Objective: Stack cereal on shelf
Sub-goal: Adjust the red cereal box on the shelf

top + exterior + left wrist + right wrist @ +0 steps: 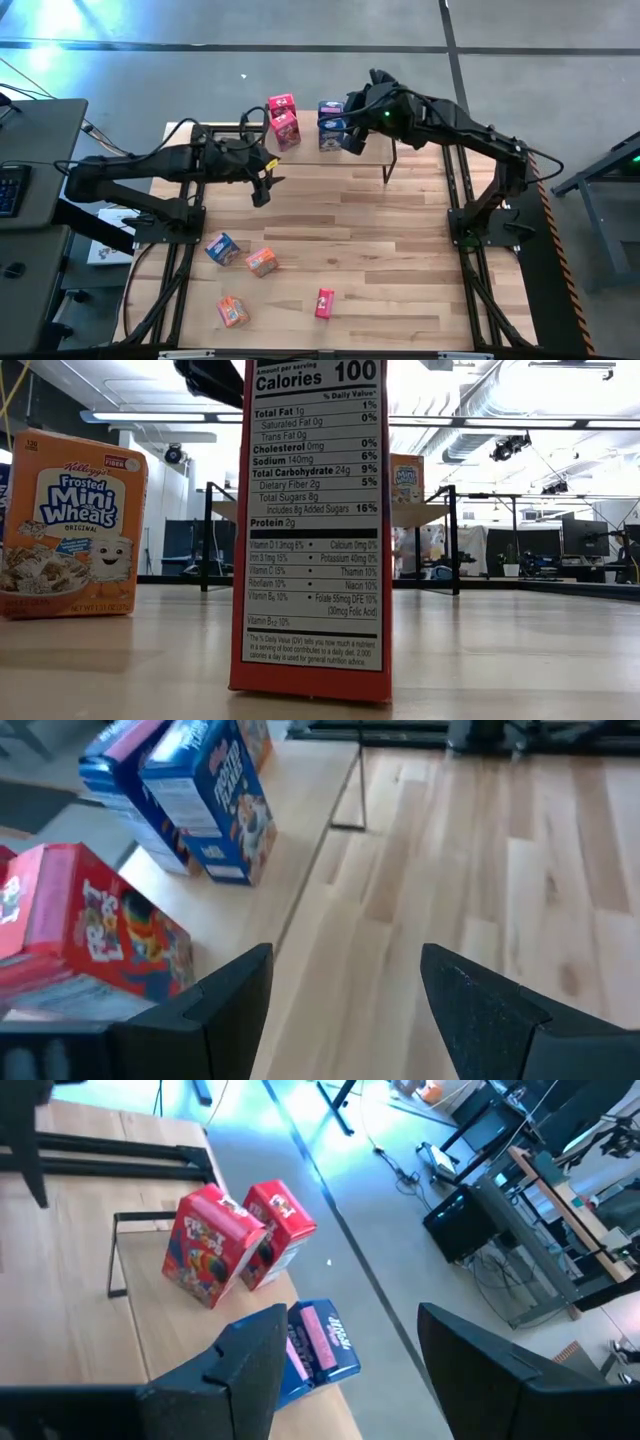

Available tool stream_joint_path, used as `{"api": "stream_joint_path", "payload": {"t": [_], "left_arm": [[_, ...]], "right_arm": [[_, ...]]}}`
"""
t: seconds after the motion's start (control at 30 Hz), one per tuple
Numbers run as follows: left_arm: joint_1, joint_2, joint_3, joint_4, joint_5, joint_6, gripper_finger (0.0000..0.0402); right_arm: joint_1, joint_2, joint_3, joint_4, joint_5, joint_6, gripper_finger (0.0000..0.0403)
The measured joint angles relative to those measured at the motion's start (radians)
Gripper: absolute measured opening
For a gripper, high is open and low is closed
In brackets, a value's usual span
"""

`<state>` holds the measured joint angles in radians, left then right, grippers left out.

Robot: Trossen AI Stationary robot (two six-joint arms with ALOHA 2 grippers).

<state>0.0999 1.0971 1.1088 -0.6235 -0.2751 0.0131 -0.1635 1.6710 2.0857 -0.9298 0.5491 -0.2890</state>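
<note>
The shelf [310, 155] stands along the table's far edge. On its board stand two red cereal boxes [283, 120] [210, 1245] and two blue ones [330, 125] [210, 800], with an orange box [406, 478] to the right of them. My left gripper [265, 187] [345, 1010] hangs open just in front of the shelf, near the red boxes, with nothing between its fingers. My right gripper [355, 135] [350, 1365] is open above the blue boxes, also with nothing in it. Loose on the table lie a blue box [222, 247], two orange boxes [262, 262] [232, 310] and a red one [324, 302].
The shelf's thin black leg [390, 165] stands below the right arm. In the low view a box's nutrition panel [310, 530] and an orange Mini-Wheats box [70, 525] fill the near edge. Bare wood lies between the shelf and the loose boxes.
</note>
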Motion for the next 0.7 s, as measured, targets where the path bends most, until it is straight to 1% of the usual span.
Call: {"api": "stream_joint_path", "payload": {"t": [0.07,0.33,0.43,0.57,0.7], "left_arm": [[0.007,0.003,-0.035,0.062,-0.004,0.001,0.0246],[0.072,0.004,-0.155,0.194,-0.007,-0.032,0.0246],[0.099,0.003,-0.198,0.278,-0.007,-0.04,0.0246],[0.139,0.003,-0.243,0.344,-0.007,-0.059,0.0246],[0.175,0.004,-0.28,0.37,-0.006,-0.064,0.0246]], "right_arm": [[0.0,0.0,0.0,-0.001,0.0,0.0,0.0217],[0.0,0.003,0.0,-0.001,0.0,-0.03,0.0217],[0.0,0.003,0.0,0.013,0.0,-0.03,0.0217],[0.0,0.003,0.0,0.024,0.001,-0.027,0.0217],[0.0,0.003,0.0,0.028,0.001,-0.026,0.0217]]}}
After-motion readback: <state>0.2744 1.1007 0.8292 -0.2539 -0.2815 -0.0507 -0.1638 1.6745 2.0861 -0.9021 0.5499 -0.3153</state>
